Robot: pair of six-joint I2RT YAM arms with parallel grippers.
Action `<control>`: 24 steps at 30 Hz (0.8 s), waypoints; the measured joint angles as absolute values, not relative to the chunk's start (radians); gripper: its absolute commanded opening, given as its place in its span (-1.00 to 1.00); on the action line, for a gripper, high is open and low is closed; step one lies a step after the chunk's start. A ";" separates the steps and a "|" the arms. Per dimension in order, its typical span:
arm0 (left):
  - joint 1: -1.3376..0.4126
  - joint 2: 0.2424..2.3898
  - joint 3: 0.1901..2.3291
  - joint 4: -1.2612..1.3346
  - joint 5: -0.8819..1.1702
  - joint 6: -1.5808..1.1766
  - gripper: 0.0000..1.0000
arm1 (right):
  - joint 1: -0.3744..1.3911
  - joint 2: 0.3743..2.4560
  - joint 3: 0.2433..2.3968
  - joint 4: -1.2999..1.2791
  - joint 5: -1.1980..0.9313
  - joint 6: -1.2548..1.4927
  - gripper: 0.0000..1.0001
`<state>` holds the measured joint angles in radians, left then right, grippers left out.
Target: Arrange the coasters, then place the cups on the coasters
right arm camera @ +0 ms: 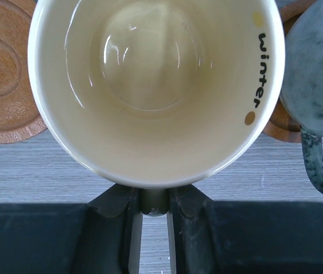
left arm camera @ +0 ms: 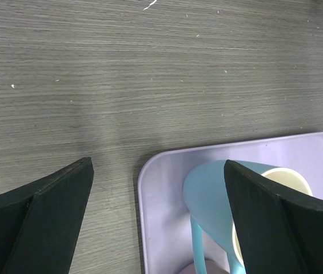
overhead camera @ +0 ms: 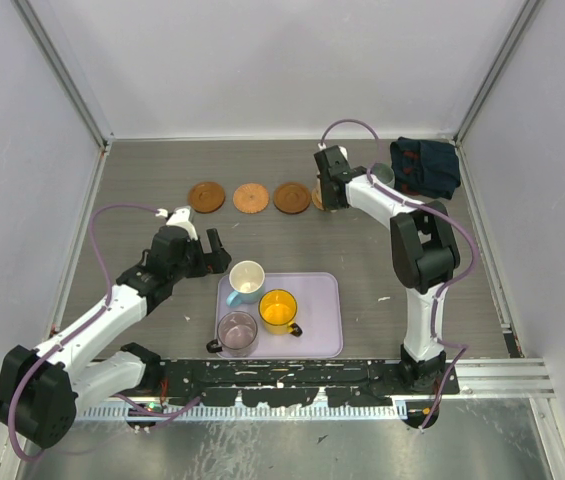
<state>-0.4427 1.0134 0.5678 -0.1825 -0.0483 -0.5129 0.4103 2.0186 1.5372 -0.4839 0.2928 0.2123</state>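
Three brown coasters [overhead camera: 206, 196] [overhead camera: 250, 197] [overhead camera: 292, 197] lie in a row at the back, and a fourth [overhead camera: 317, 198] is partly hidden under my right gripper [overhead camera: 331, 190]. In the right wrist view that gripper [right arm camera: 154, 212] is shut on the handle of the cream-yellow cup [right arm camera: 155, 85], which hides what lies beneath it. A grey-green cup [right arm camera: 321, 74] stands on a coaster [right arm camera: 280, 124] just to its right, and another coaster [right arm camera: 1, 74] lies to its left. My left gripper [left arm camera: 158, 220] is open, straddling the corner of the lavender tray [left arm camera: 161, 188] beside the light blue cup [left arm camera: 212, 197].
The tray [overhead camera: 322, 335] near the front holds the light blue cup [overhead camera: 247, 280], an orange-yellow cup [overhead camera: 279, 310] and a translucent purple-grey cup [overhead camera: 237, 330]. A dark cloth [overhead camera: 425, 165] lies in the back right corner. White walls enclose the table on three sides.
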 measured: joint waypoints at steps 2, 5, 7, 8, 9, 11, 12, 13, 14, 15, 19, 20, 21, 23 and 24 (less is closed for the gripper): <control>-0.443 1.015 0.568 -0.183 -0.049 -0.513 0.96 | 0.410 2.020 1.537 -0.490 0.293 0.212 -0.98; -0.443 1.015 0.567 -0.183 -0.048 -0.513 0.96 | 0.410 2.021 1.537 -0.497 0.293 0.212 -0.98; -0.443 1.015 0.567 -0.183 -0.049 -0.513 0.96 | 0.410 2.021 1.538 -0.497 0.293 0.212 -0.98; -0.443 1.015 0.567 -0.183 -0.048 -0.513 0.96 | 0.410 2.022 1.538 -0.498 0.293 0.212 -0.98; -0.443 1.015 0.566 -0.183 -0.049 -0.513 0.96 | 0.410 2.023 1.539 -0.498 0.293 0.212 -0.98; -0.443 1.015 0.566 -0.183 -0.049 -0.513 0.96 | 0.410 2.027 1.542 -0.498 0.293 0.212 -0.98; -0.443 1.015 0.566 -0.183 -0.049 -0.513 0.96 | 0.410 2.028 1.545 -0.497 0.293 0.212 -0.98; -0.443 1.015 0.566 -0.183 -0.049 -0.513 0.96 | 0.410 2.030 1.546 -0.495 0.293 0.212 -0.98; -0.443 1.015 0.566 -0.183 -0.049 -0.513 0.96 | 0.410 2.032 1.547 -0.494 0.292 0.213 -0.98; -0.443 1.015 0.566 -0.183 -0.049 -0.513 0.96 | 0.410 2.032 1.547 -0.494 0.293 0.212 -0.98; -0.443 1.015 0.566 -0.183 -0.049 -0.513 0.96 | 0.410 2.032 1.549 -0.494 0.292 0.212 -0.98; -0.443 1.015 0.566 -0.183 -0.049 -0.513 0.96 | 0.411 2.032 1.549 -0.494 0.292 0.212 -0.98; -0.443 1.015 0.566 -0.183 -0.049 -0.513 0.96 | 0.411 2.033 1.550 -0.495 0.292 0.212 -0.98; -0.443 1.015 0.566 -0.183 -0.049 -0.513 0.96 | 0.410 2.038 1.557 -0.495 0.293 0.212 -0.98; -0.443 1.015 0.566 -0.183 -0.049 -0.513 0.96 | 0.410 2.041 1.562 -0.495 0.292 0.212 -0.98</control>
